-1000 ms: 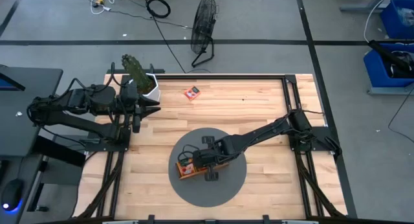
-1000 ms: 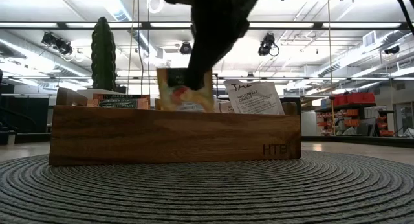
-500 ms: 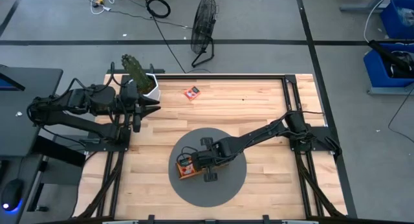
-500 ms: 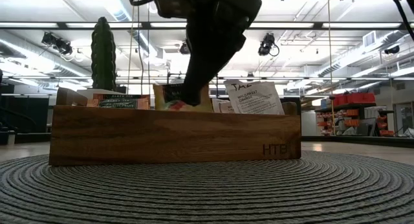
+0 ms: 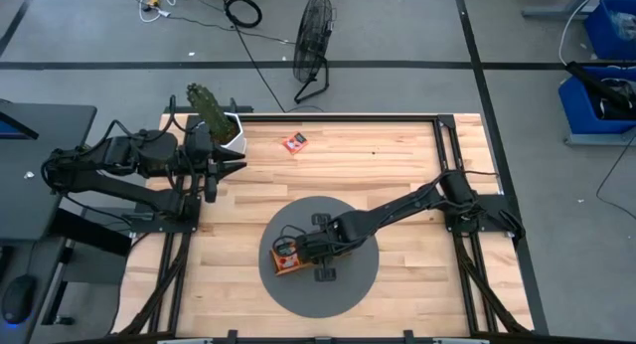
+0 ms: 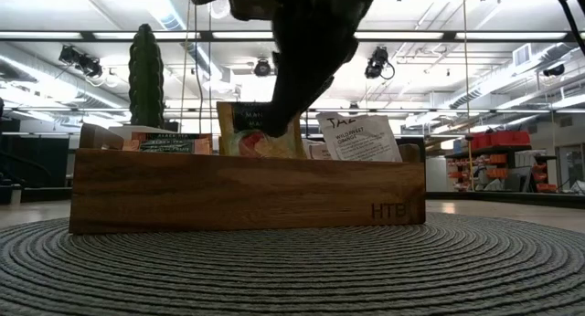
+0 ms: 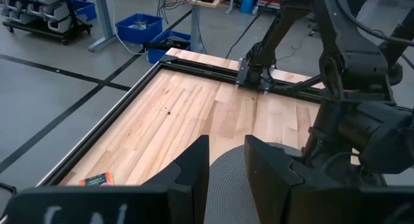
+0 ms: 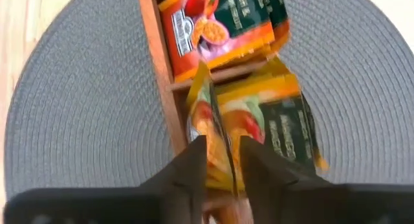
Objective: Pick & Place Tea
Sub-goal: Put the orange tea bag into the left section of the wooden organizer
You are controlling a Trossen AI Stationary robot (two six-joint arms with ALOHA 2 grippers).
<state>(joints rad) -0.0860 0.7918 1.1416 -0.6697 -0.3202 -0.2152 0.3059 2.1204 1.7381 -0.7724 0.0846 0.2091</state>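
The tea sachet (image 8: 217,130) stands on edge in the wooden tray (image 6: 247,193) at centre frame in the low view, between the narrowly parted fingers of the right pincer (image 8: 222,162); whether they grip it I cannot tell. It looks light, thin, floppy and probably slick, best pinched at its top edge. The tray reads "HTB"; a white sachet (image 6: 358,138) reads "WILD SWEET ORANGE". The left pincer (image 5: 221,165), slightly apart, waits at upper left.
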